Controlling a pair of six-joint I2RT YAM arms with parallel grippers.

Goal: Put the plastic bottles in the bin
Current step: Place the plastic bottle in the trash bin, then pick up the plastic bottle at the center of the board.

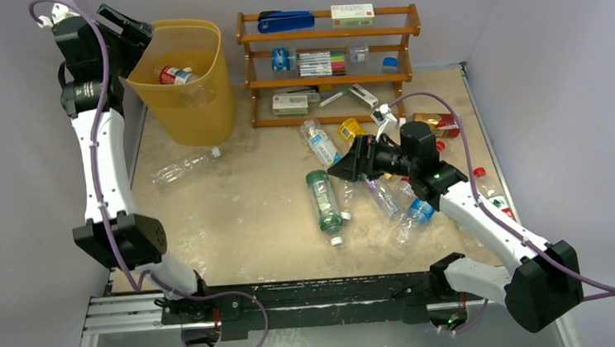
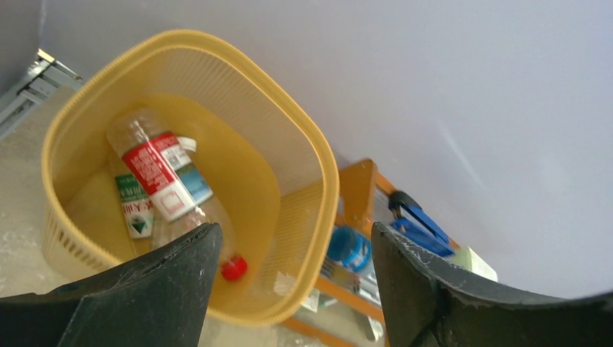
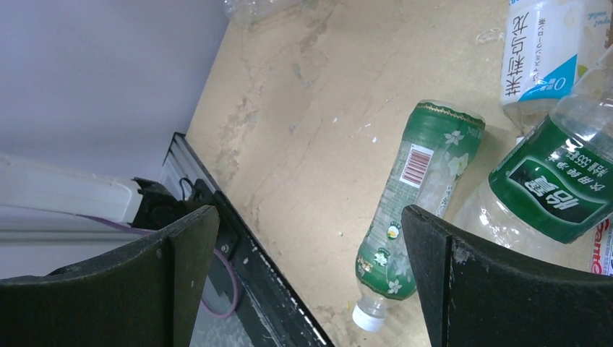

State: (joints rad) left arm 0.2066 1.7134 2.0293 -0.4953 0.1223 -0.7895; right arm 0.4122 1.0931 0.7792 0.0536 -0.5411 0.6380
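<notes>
1. Fingers (image 2: 166, 289) of the left gripper (image 2: 293, 238) stand apart and grip nothing. Between them I look into the bin (image 2: 329, 188).
2. Taking the arm bases as 6 o'clock, the bin stands at the table's (image 1: 248, 203) 11 o'clock corner. The left gripper hangs over the 9 o'clock side of its rim.
3. Inside the bin lies a red-labelled clear bottle (image 2: 159, 173), resting over a second bottle (image 2: 136, 210) with a green-and-white label. A red cap (image 2: 233, 268) shows near the bottom.
4. The right gripper (image 3: 309, 217) is spread wide and empty too. It hovers low toward the table's 3 o'clock side, fingers pointing to 9 o'clock.
5. A green bottle (image 3: 416, 188) lies on its side just at 7 o'clock of that gripper, its white cap toward 6 o'clock.
6. At 12 o'clock of the green bottle lies a blue-and-white-labelled bottle (image 1: 320, 143). A clear bottle with a dark green label (image 3: 556, 181) lies just beside the green one.
7. One lone clear bottle (image 1: 183, 168) lies at 6 o'clock of the bin, well apart from the others, its white cap toward 2 o'clock.
8. More bottles lie under the right arm, among them a blue-labelled one (image 1: 421, 209).
9. A wooden rack (image 1: 326, 35) stands at 12 to 1 o'clock, with a blue stapler (image 1: 285, 19) on its top tier.
</notes>
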